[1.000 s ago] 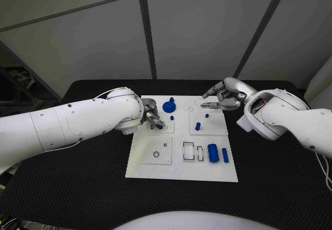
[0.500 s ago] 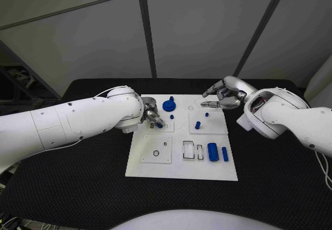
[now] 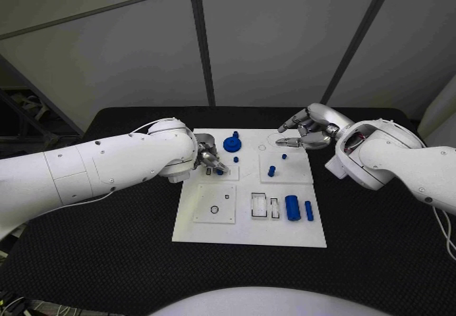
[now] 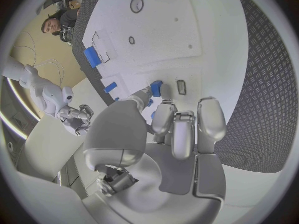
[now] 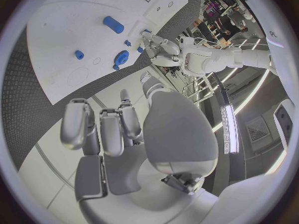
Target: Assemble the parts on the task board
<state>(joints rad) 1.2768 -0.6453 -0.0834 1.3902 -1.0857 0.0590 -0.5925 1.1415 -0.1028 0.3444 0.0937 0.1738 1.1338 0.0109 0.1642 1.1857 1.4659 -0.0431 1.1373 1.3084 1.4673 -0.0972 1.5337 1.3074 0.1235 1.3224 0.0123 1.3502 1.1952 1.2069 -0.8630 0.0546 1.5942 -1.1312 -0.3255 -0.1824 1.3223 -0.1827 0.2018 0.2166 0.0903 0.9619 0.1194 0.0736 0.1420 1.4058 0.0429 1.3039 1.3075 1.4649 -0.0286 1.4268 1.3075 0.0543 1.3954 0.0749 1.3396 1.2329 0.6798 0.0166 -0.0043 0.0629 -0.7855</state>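
The left hand is low over the left side of the white task board, and its fingers are curled down around a small blue part, which it pinches at the fingertips. Just beside these fingertips, in the left wrist view, there is a small dark rectangular slot in the board. A little farther from the fingers, toward the far edge of the board, a blue round part with a knob stands upright. To the right of it a short blue peg stands in the raised square plate, and a smaller blue peg stands near it. Nearer to the robot, a big blue cylinder lies on the board with a thin blue cylinder just beside it. The right hand hovers at the far right corner of the board; its fingers are bent inward but apart, and I see nothing between them. The small blue pegs are well below its fingertips, not touching.
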